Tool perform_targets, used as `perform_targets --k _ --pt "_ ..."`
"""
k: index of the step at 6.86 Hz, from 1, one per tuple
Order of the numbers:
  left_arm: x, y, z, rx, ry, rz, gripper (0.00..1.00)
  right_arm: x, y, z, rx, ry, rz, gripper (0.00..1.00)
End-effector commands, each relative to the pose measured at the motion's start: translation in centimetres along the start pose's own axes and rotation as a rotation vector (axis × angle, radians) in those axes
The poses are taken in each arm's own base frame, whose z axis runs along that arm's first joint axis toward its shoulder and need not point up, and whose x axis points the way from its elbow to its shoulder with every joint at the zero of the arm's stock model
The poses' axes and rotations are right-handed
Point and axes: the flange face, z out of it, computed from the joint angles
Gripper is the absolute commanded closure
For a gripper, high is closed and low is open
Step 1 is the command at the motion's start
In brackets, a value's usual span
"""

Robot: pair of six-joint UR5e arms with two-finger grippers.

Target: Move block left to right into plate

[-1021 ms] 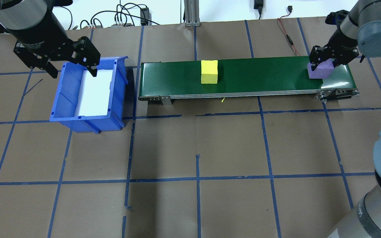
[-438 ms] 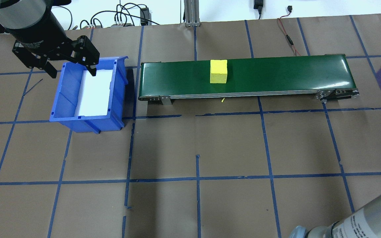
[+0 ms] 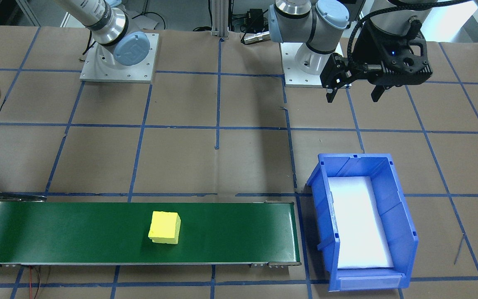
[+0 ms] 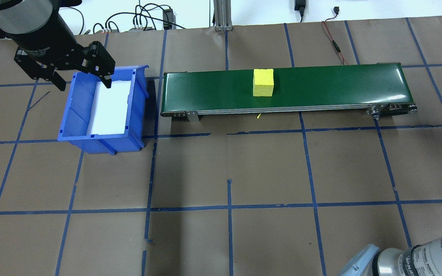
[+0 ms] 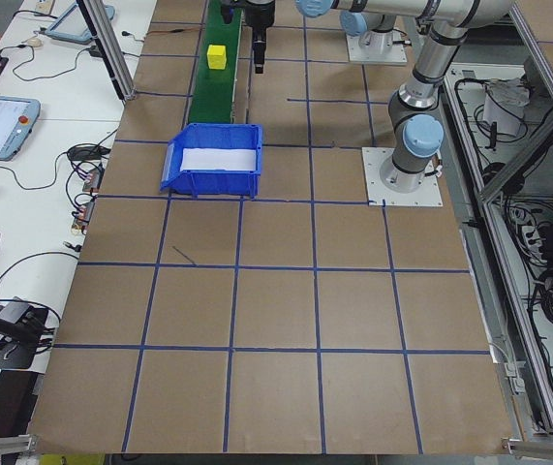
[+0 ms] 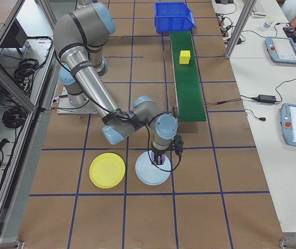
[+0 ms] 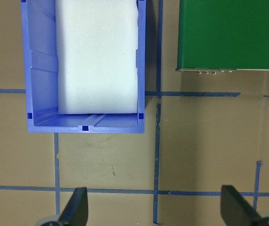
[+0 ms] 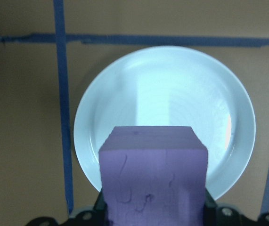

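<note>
I am watching the right gripper [image 6: 159,160] hanging above the pale blue plate [image 8: 172,84], with its fingers clamping the purple block [image 8: 153,179]. In the right wrist view the block is filling the lower middle of the picture, with the plate lying under and beyond it. I cannot tell from these views whether the block is touching the plate. The yellow plate [image 6: 107,170] is lying flat on the brown paper just beside the pale blue one, on the side nearer the robot's base, and nothing is showing on it. At the other end of the table the left gripper [image 4: 84,85] is hovering with its jaws spread wide and holding nothing. In the overhead view it is sitting over the far edge of the blue bin [image 4: 79,111]. The left wrist view is showing both of its fingers [image 7: 75,209] well apart over bare paper, with the bin and its white liner ahead of them. The yellow block [image 4: 263,82] is sitting upright on the green conveyor belt [image 4: 320,84], near the middle of its length and well apart from both grippers.
</note>
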Motion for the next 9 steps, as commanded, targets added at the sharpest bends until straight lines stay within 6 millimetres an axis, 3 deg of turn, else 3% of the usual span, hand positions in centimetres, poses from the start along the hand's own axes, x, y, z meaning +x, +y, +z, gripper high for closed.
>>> perform_targets --k 1,5,6,7,8,9 --pt "0.1 0.0 0.0 0.000 0.000 0.000 0.00 1.8 3.5 2.4 0.009 -0.053 -0.008 0.70" --pt "0.1 0.0 0.0 0.000 0.003 -0.001 0.00 3.3 1.9 5.6 0.078 -0.044 -0.006 0.68" --pt "0.1 0.0 0.0 0.000 0.002 0.000 0.00 3.2 1.9 5.6 0.081 -0.046 -0.005 0.63" --pt "0.1 0.0 0.0 0.000 0.002 0.000 0.00 3.2 1.9 5.5 0.083 -0.045 -0.006 0.14" --pt "0.1 0.0 0.0 0.000 0.002 0.000 0.00 3.2 1.9 5.4 0.083 -0.044 -0.006 0.01" --pt "0.1 0.0 0.0 0.001 0.002 0.000 0.00 3.1 1.9 5.2 0.085 -0.041 -0.003 0.00"
